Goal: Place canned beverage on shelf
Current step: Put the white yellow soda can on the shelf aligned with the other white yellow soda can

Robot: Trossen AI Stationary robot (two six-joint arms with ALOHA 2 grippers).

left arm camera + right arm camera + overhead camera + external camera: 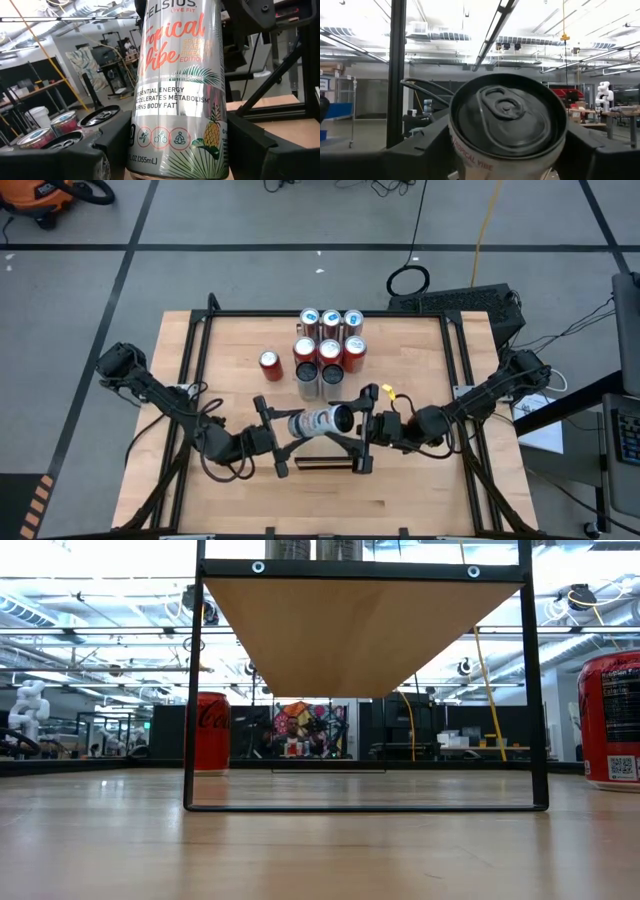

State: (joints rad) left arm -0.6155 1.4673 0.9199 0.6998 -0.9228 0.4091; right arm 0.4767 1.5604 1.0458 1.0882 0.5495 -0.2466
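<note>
Both of my grippers meet at one can, lying sideways above the worktop with its long axis running arm to arm: left gripper jaws clamp its body, right gripper jaws straddle its top, partly open, shelf just beyond.

Materials and finishes: metal cans, wood panels, dark frame.

The silver can has a glossy, smooth printed metal wall; its lid is dark, satin metal. The shelf is pale, matt, smooth wood. The tabletop is light wood with visible grain. The shelf frame appears matt black metal.
</note>
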